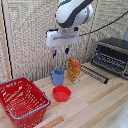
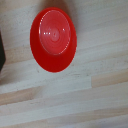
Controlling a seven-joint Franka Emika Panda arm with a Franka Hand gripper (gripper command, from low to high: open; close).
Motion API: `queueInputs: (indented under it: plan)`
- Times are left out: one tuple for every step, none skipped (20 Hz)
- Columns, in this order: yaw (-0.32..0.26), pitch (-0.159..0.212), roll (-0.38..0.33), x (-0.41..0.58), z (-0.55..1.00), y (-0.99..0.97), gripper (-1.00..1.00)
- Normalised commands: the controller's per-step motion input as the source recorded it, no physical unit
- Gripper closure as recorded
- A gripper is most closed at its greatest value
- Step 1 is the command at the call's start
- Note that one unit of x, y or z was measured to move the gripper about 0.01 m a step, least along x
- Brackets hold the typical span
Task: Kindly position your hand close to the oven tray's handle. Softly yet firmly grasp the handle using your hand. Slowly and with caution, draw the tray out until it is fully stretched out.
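Note:
My hand (image 1: 60, 51) hangs high above the table, well off to the exterior view's left of the oven (image 1: 113, 54). Its two blue-tipped fingers (image 1: 66, 50) point down, open, with nothing between them. The oven is a black box with silvery trim at the exterior view's right edge. The oven tray (image 1: 95, 72), a flat dark rack of thin bars, lies low in front of the oven, reaching out over the table. Its handle cannot be made out at this size. The wrist view shows part of one finger at its left edge, but not the tray.
Directly below my hand lies a red bowl (image 1: 62, 93) (image 2: 53, 39). A blue mug (image 1: 58, 77) and an orange packet (image 1: 74, 70) stand behind it. A red wire basket (image 1: 22, 102) fills the front left of the wooden table (image 1: 95, 107).

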Motion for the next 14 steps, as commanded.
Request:
queueInputs:
  plan:
    - [0.131,0.017,-0.013,0.000,-0.04,0.15,-1.00]
    - [0.154,-0.056,-0.296,-0.160,0.06,-0.32,-1.00]
    - [0.154,-0.056,-0.296,-0.160,0.06,-0.32,-1.00]
    - [0.160,-0.059,-0.296,-0.160,0.04,-0.31,-1.00]
    - [0.163,-0.062,-0.297,-0.157,0.04,-0.30,-1.00]
    - [0.180,-0.079,-0.291,-0.149,0.04,-0.27,-1.00]
    - [0.185,-0.090,-0.286,-0.149,0.04,-0.26,-1.00]
    - [0.187,-0.086,-0.289,-0.149,0.04,-0.25,-1.00]
    - [0.187,-0.086,-0.289,-0.146,0.04,-0.25,-1.00]
    - [0.190,-0.084,-0.294,-0.140,0.04,-0.23,-1.00]
    - [0.189,-0.080,-0.297,-0.134,0.04,-0.22,-1.00]
    - [0.185,-0.076,-0.299,-0.134,0.04,-0.22,-1.00]
    - [0.179,-0.062,-0.306,-0.149,0.02,-0.24,-1.00]
    - [0.176,-0.052,-0.312,-0.157,0.01,-0.25,-1.00]
